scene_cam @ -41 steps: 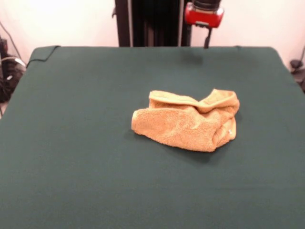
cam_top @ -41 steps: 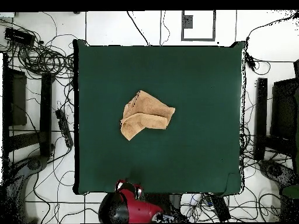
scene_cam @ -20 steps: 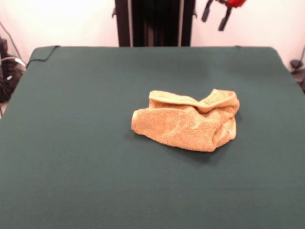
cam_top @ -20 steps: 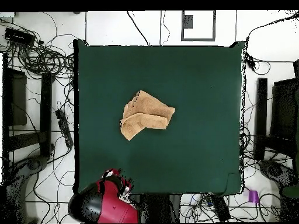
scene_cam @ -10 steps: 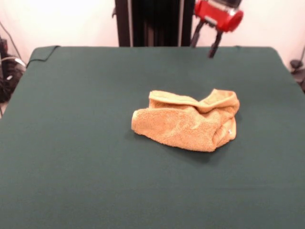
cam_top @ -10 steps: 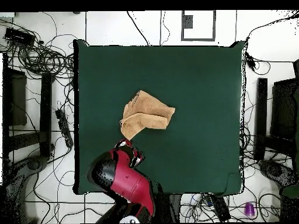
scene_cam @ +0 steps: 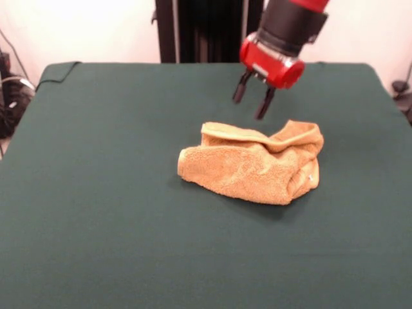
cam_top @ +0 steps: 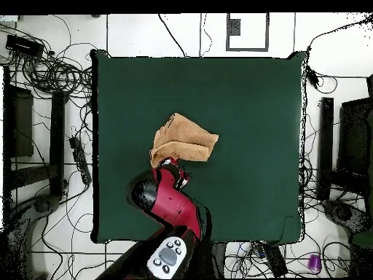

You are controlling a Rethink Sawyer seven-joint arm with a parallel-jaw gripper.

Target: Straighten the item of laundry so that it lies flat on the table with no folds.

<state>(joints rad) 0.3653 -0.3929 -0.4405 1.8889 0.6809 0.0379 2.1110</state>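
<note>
The gripper (scene_cam: pixel 252 103) hangs in the air with its two dark fingers (scene_cam: pixel 263 105) spread apart and nothing between them. In the front view the tips point down and slightly outward, clear of the cloth below, above the far edge of the towel (scene_cam: pixel 254 163). The red wrist housing (scene_cam: pixel 271 63) sits just above the fingers, with a black collar over it, and the arm rises out of the top of the picture. In the overhead view the gripper (cam_top: pixel 171 167) covers the towel's edge on the side nearest the robot's base, and the red and black arm (cam_top: pixel 175 210) runs back across that edge of the table (cam_top: pixel 248 117).

The towel (cam_top: pixel 183 143) lies crumpled near the middle of the table, somewhat toward the robot's side. It is an orange-tan terry cloth, bunched into a lumpy, roughly oblong heap with several folds. A band of its border curls up along the far side in the front view, and one end is rolled over on itself, where a small white tag (scene_cam: pixel 311 179) shows. The rest of the dark green table top around it is bare. Cables (cam_top: pixel 51 73) lie on the floor beside the table in the overhead view.
</note>
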